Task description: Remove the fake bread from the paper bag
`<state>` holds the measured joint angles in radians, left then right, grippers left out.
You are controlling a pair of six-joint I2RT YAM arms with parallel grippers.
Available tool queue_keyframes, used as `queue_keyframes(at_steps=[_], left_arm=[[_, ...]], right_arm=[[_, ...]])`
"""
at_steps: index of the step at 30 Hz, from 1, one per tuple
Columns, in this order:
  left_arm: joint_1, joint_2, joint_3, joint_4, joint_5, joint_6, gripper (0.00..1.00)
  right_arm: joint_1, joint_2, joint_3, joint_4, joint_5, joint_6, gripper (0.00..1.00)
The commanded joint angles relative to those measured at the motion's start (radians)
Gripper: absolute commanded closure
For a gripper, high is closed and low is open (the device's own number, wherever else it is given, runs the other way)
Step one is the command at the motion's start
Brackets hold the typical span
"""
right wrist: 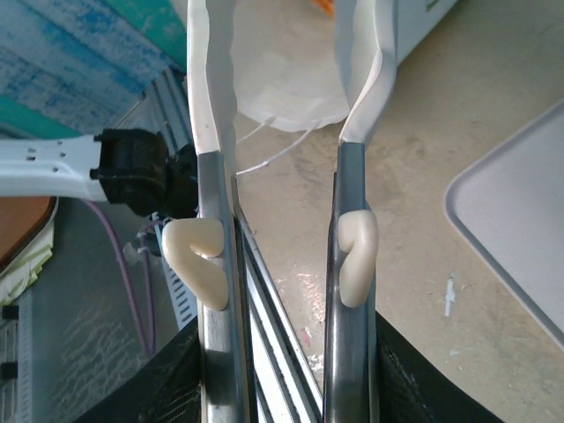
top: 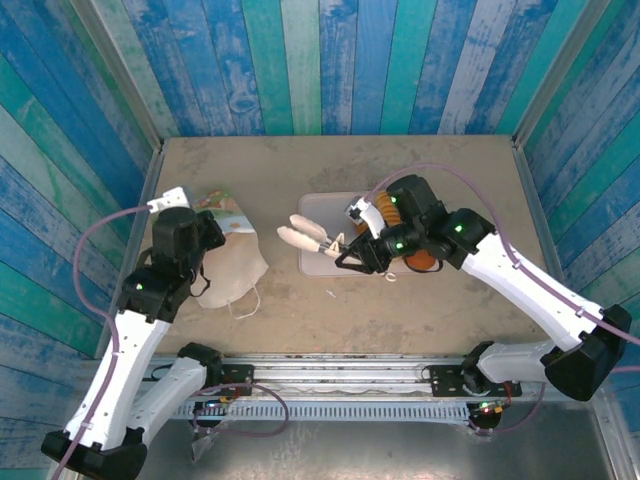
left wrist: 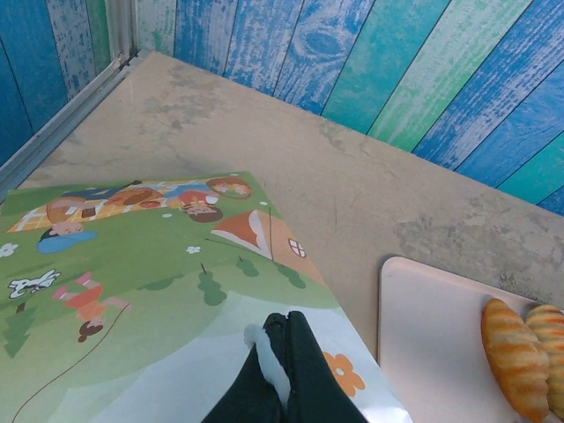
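The left claw [left wrist: 277,345] is shut tight, its dark fingers [left wrist: 310,370] pressed together on the paper bag [left wrist: 159,264] with a thin strip of white nipped between them (it looks like one of the bag's white cord handles). It holds the bag at the pale end, below the printed picture of grass, a little house and figures.

The right claw [top: 344,257] stands moderately open. In the right wrist view the two long, white-tipped arms of the tongs it holds run side by side with a clear gap between them, and nothing lies in that gap. From above, the tongs' tips hang over the bench between the bag and the left edge of the pale tray [top: 322,205], touching neither as far as I can tell.

There is one bag. It is on the left half of the bench, its upper side held up by the left claw, printed end toward the back wall, with a white cord handle [top: 245,303] trailing toward the near edge.

There is one tray, at the middle of the bench.

Of the fake bread [left wrist: 514,357], the left wrist view shows two ridged golden rolls lying side by side and touching, at the tray's right side. In the top view, orange patches peek out from under the right arm [top: 520,275] in two places; how many pieces are there I cannot tell.
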<state>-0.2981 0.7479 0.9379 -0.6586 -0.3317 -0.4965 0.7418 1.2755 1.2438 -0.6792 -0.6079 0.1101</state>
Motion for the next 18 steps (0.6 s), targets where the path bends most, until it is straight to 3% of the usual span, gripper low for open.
queue_keyframes(at_steps=[1, 9, 18], left_arm=[[0.005, -0.012, 0.015, -0.005, -0.007, -0.029, 1.0], [0.004, 0.023, 0.019, 0.038, 0.058, -0.049, 1.0], [0.005, 0.052, 0.017, 0.118, 0.15, -0.072, 1.0]], right_arm=[[0.032, -0.033, -0.013, 0.015, -0.043, -0.064, 0.58], [0.139, -0.022, -0.017, -0.017, -0.025, -0.105, 0.58], [0.339, 0.138, 0.061, -0.005, 0.275, -0.098, 0.58]])
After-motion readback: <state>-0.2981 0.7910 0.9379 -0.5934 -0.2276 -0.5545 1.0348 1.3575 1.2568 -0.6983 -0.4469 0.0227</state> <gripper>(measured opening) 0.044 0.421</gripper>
